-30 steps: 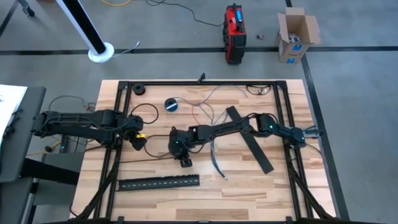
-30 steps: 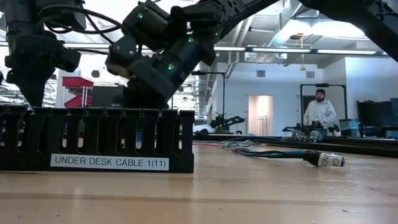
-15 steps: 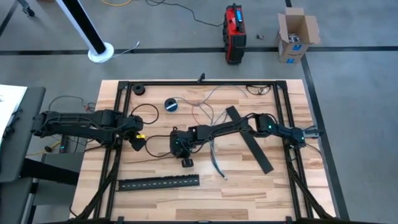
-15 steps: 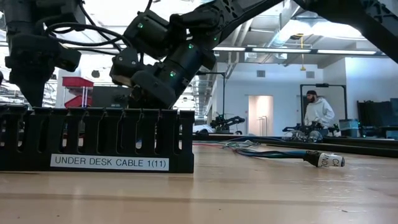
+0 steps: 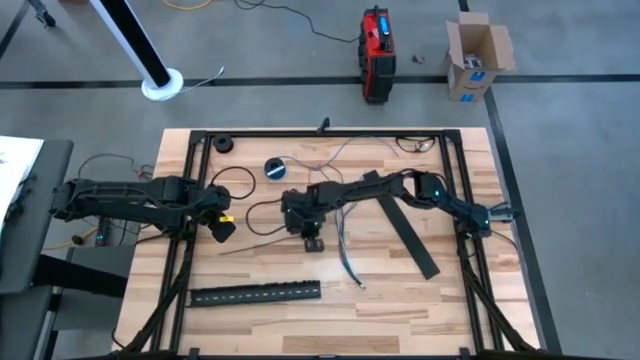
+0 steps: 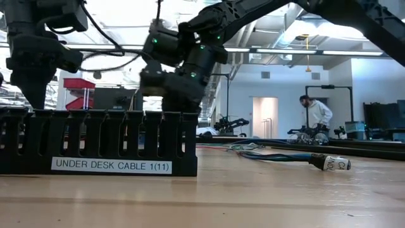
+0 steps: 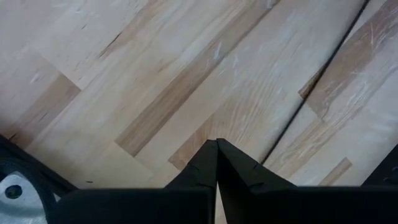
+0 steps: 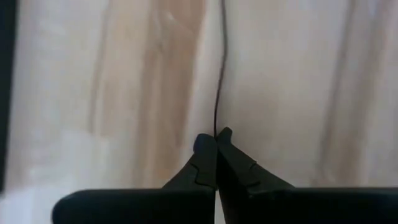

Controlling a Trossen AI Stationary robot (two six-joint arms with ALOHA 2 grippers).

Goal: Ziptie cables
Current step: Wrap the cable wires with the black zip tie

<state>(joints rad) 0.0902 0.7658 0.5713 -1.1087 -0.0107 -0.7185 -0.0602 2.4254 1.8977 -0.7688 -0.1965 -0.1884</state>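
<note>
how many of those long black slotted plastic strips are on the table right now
2. One slotted strip lies flat near the table's front edge, left of centre. The other strip lies diagonally at right of centre, under the right arm. More could be hidden beneath the arms.

My right gripper (image 5: 312, 240) has pulled back toward the table's far side and right, coming down closer above the slotted strip (image 6: 98, 142) in the low view. Its fingers pinch a thin dark cable (image 8: 219, 74), which now trails out from the tips. The person (image 6: 314, 115) behind has walked left.
</note>
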